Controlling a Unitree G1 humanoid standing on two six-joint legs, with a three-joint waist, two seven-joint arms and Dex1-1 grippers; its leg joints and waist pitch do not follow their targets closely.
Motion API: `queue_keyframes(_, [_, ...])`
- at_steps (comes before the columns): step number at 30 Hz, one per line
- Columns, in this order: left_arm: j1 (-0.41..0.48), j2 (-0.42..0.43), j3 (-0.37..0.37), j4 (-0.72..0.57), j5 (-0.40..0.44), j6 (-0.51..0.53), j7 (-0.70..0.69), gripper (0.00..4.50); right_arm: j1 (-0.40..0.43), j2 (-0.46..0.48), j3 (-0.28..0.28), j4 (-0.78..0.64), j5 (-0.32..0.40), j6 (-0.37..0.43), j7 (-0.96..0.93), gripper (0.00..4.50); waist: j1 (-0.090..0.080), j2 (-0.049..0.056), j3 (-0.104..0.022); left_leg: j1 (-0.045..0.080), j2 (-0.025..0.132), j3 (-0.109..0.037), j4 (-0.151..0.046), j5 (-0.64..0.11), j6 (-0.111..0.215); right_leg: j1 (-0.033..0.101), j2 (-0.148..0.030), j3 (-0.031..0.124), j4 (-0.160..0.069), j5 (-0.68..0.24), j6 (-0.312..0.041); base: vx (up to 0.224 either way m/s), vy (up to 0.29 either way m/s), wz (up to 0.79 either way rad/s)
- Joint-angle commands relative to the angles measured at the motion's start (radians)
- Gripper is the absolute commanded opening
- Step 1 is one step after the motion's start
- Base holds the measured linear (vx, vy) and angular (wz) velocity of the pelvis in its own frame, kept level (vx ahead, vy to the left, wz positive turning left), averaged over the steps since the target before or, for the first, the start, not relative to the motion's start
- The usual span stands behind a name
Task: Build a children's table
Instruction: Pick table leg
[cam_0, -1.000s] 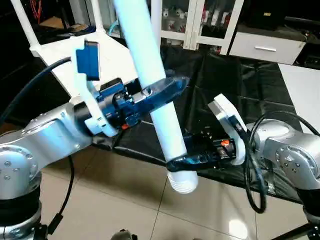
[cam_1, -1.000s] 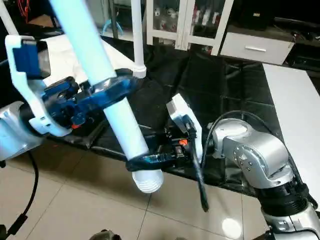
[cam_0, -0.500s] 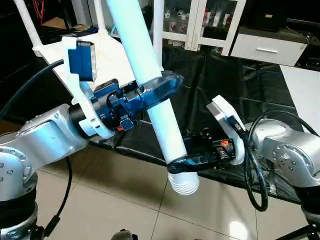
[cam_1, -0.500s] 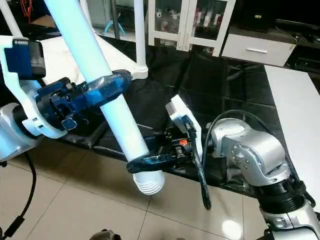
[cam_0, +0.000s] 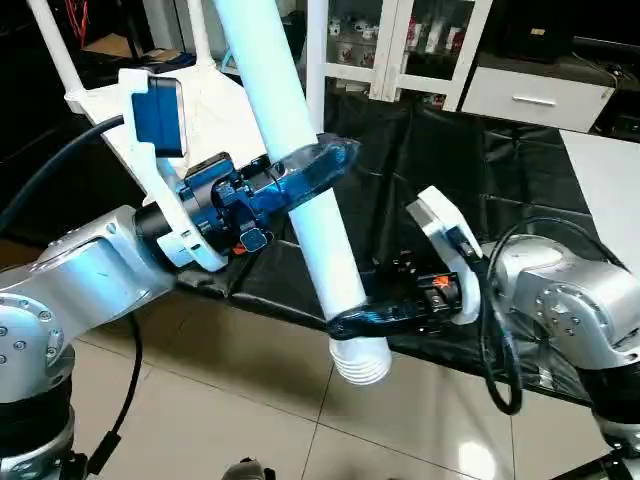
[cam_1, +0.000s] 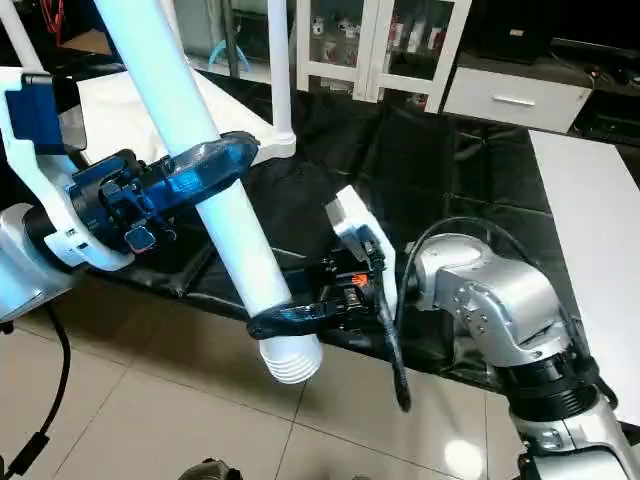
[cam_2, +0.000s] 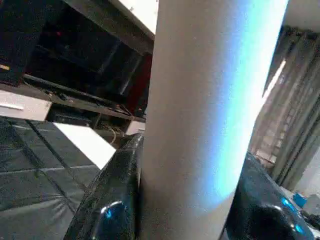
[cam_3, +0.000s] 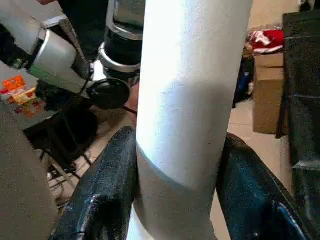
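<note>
A long white tapered table leg slants from the upper left down to its ribbed screw end, which hangs over the floor tiles. My left gripper is shut on the leg at mid-length; its black fingers press both sides of the leg. My right gripper is shut on the leg just above the threaded end, and its fingers flank the leg. The white table top lies behind on the black sheet, with upright legs standing in its corner sockets.
A black sheet covers the work surface beyond the grippers. A white glass-door cabinet and a white drawer unit stand at the back. A white slab lies at the right. Tiled floor lies below the leg.
The leg's screw end and my right gripper have shifted slightly left. My left gripper stays clamped on the leg at about the same spot.
</note>
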Motion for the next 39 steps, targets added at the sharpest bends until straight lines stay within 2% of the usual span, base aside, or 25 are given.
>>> queue_keyframes(1, [0.019,0.017,0.024,0.028,0.029,-0.01,0.06,1.84,-0.027,0.013,-0.02,-0.004,-0.053,-0.08,-0.051,2.56,0.001,0.015,-0.075,0.025,0.043,-0.016,-0.077,-0.259,-0.045,0.034,-0.069,0.05,-0.089,-0.357,-0.117,0.0,0.0,0.0])
queue_keyframes(2, [0.017,0.02,0.022,0.024,0.066,-0.016,0.087,1.84,-0.033,0.035,-0.038,0.01,-0.064,-0.096,-0.095,2.56,0.0,0.016,-0.075,0.024,0.044,-0.016,-0.078,-0.262,-0.048,0.033,-0.07,0.05,-0.089,-0.356,-0.118,0.0,0.0,0.0])
queue_keyframes(3, [0.01,0.026,0.013,0.02,0.109,-0.016,0.116,1.84,-0.043,0.062,-0.06,0.026,-0.079,-0.116,-0.148,2.62,-0.006,0.012,-0.073,0.024,0.039,-0.014,-0.077,-0.276,-0.057,0.032,-0.069,0.048,-0.092,-0.393,-0.099,0.0,0.0,0.0])
queue_keyframes(4, [0.01,0.026,0.013,0.02,0.109,-0.016,0.116,1.84,-0.043,0.062,-0.06,0.026,-0.079,-0.116,-0.148,2.62,-0.006,0.012,-0.073,0.024,0.039,-0.014,-0.077,-0.276,-0.057,0.032,-0.069,0.048,-0.092,-0.393,-0.099,0.0,0.0,0.0])
queue_keyframes(5, [-0.01,0.034,-0.018,0.003,0.211,-0.014,0.151,1.81,-0.064,0.11,-0.098,0.061,-0.122,-0.151,-0.266,2.91,-0.005,0.008,-0.074,0.027,0.04,-0.015,-0.077,-0.279,-0.059,0.033,-0.069,0.049,-0.095,-0.413,-0.088,0.0,0.0,0.0])
queue_keyframes(6, [-0.012,0.035,-0.022,0.002,0.222,-0.014,0.155,1.79,-0.066,0.113,-0.101,0.064,-0.126,-0.155,-0.276,2.98,-0.008,0.015,-0.071,0.03,0.043,-0.016,-0.08,-0.286,-0.067,0.024,-0.068,0.049,-0.093,-0.421,-0.087,0.0,0.0,0.0])
queue_keyframes(7, [-0.03,0.03,-0.046,-0.003,0.279,-0.013,0.199,1.77,-0.069,0.125,-0.11,0.071,-0.159,-0.187,-0.316,3.0,-0.009,0.011,-0.073,0.028,0.043,-0.017,-0.082,-0.297,-0.074,0.03,-0.07,0.047,-0.095,-0.433,-0.078,0.0,0.0,0.0])
queue_keyframes(9, [-0.062,0.022,-0.094,-0.007,0.38,-0.015,0.272,1.77,-0.065,0.154,-0.136,0.072,-0.184,-0.201,-0.397,3.17,-0.005,0.015,-0.071,0.04,0.043,-0.016,-0.079,-0.326,-0.078,0.017,-0.067,0.052,-0.1,-0.425,-0.078,0.0,0.0,0.0])
queue_keyframes(10, [-0.079,0.017,-0.12,-0.008,0.437,-0.021,0.304,1.77,-0.06,0.168,-0.141,0.071,-0.21,-0.223,-0.439,3.41,-0.008,0.015,-0.069,0.036,0.044,-0.017,-0.084,-0.337,-0.08,0.02,-0.066,0.052,-0.101,-0.418,-0.079,0.0,0.0,0.0])
queue_keyframes(11, [-0.095,-0.005,-0.14,-0.007,0.48,-0.039,0.33,1.77,-0.053,0.201,-0.162,0.072,-0.213,-0.231,-0.496,3.41,-0.008,0.015,-0.071,0.035,0.043,-0.019,-0.083,-0.334,-0.082,0.022,-0.067,0.051,-0.097,-0.408,-0.079,0.0,0.0,0.0])
queue_keyframes(13, [-0.111,-0.042,-0.154,-0.003,0.513,-0.064,0.364,1.77,-0.042,0.241,-0.188,0.07,-0.212,-0.243,-0.56,3.47,-0.01,0.013,-0.074,0.028,0.04,-0.02,-0.085,-0.319,-0.079,0.03,-0.07,0.05,-0.097,-0.379,-0.086,0.0,0.0,0.0])
queue_keyframes(15, [-0.122,-0.077,-0.138,0.011,0.505,-0.074,0.381,1.77,-0.04,0.263,-0.206,0.071,-0.207,-0.239,-0.597,3.84,-0.013,0.015,-0.073,0.024,0.039,-0.018,-0.085,-0.306,-0.078,0.032,-0.069,0.051,-0.095,-0.347,-0.095,0.0,0.0,0.0])
queue_keyframes(18, [-0.131,-0.099,-0.109,0.023,0.474,-0.071,0.387,1.77,-0.041,0.267,-0.221,0.078,-0.204,-0.225,-0.622,3.93,-0.012,0.02,-0.075,0.024,0.035,-0.016,-0.08,-0.284,-0.072,0.034,-0.066,0.051,-0.091,-0.295,-0.111,0.0,0.0,0.0])
queue_keyframes(20, [-0.134,-0.106,-0.095,0.029,0.454,-0.068,0.387,1.77,-0.043,0.262,-0.225,0.08,-0.199,-0.214,-0.619,4.24,-0.011,0.019,-0.076,0.021,0.033,-0.015,-0.08,-0.266,-0.067,0.037,-0.065,0.051,-0.09,-0.272,-0.117,0.0,0.0,0.0])
queue_keyframes(21, [-0.14,-0.125,-0.067,0.048,0.411,-0.061,0.413,1.77,-0.045,0.247,-0.228,0.078,-0.182,-0.178,-0.6,4.28,-0.011,0.026,-0.075,0.021,0.033,-0.015,-0.079,-0.262,-0.065,0.037,-0.063,0.05,-0.088,-0.259,-0.121,0.0,0.0,0.0])
queue_keyframes(22, [-0.145,-0.137,-0.051,0.064,0.389,-0.056,0.44,1.77,-0.046,0.234,-0.227,0.077,-0.164,-0.142,-0.586,4.35,-0.013,0.023,-0.071,0.021,0.031,-0.014,-0.079,-0.264,-0.064,0.037,-0.061,0.05,-0.09,-0.257,-0.124,0.0,0.0,0.0])
queue_keyframes(24, [-0.157,-0.151,-0.028,0.087,0.374,-0.054,0.471,1.77,-0.038,0.183,-0.206,0.066,-0.15,-0.09,-0.537,4.43,-0.008,0.022,-0.074,0.023,0.031,-0.015,-0.078,-0.265,-0.055,0.04,-0.06,0.051,-0.09,-0.251,-0.126,0.0,0.0,0.0])
queue_keyframes(25, [-0.157,-0.151,-0.028,0.087,0.374,-0.054,0.471,1.77,-0.038,0.183,-0.206,0.066,-0.15,-0.09,-0.537,4.48,-0.007,0.022,-0.073,0.022,0.032,-0.015,-0.078,-0.259,-0.052,0.041,-0.061,0.05,-0.091,-0.255,-0.121,0.0,0.0,0.0])
queue_keyframes(26, [-0.162,-0.161,-0.01,0.093,0.331,-0.055,0.492,1.77,-0.032,0.154,-0.202,0.058,-0.135,-0.055,-0.515,4.5,-0.007,0.022,-0.073,0.022,0.033,-0.015,-0.079,-0.259,-0.051,0.04,-0.061,0.05,-0.092,-0.261,-0.119,0.0,0.0,0.0])
queue_keyframes(27, [-0.162,-0.161,-0.01,0.093,0.331,-0.055,0.492,1.77,-0.032,0.154,-0.202,0.058,-0.135,-0.055,-0.515,4.5,-0.007,0.019,-0.065,0.02,0.031,-0.015,-0.08,-0.264,-0.048,0.04,-0.061,0.05,-0.095,-0.275,-0.118,0.0,0.0,0.0])
queue_keyframes(30, [-0.175,-0.188,0.042,0.104,0.211,-0.085,0.556,1.77,-0.033,0.099,-0.232,0.042,-0.078,-0.002,-0.465,4.5,-0.005,0.019,-0.061,0.023,0.032,-0.016,-0.08,-0.273,-0.046,0.037,-0.062,0.051,-0.097,-0.302,-0.119,0.0,0.0,0.0])
queue_keyframes(36, [-0.178,-0.192,0.069,0.103,0.13,-0.074,0.587,1.77,-0.059,0.095,-0.28,0.043,-0.018,0.059,-0.464,4.5,-0.008,0.014,-0.054,0.022,0.03,-0.015,-0.082,-0.286,-0.042,0.031,-0.062,0.049,-0.107,-0.389,-0.081,0.0,0.0,0.0])
queue_keyframes(39, [-0.172,-0.185,0.071,0.101,0.117,-0.061,0.593,1.77,-0.058,0.091,-0.283,0.033,0.003,0.08,-0.457,4.5,-0.009,0.016,-0.05,0.024,0.031,-0.017,-0.083,-0.296,-0.044,0.026,-0.062,0.048,-0.113,-0.425,-0.061,0.0,0.0,0.0])
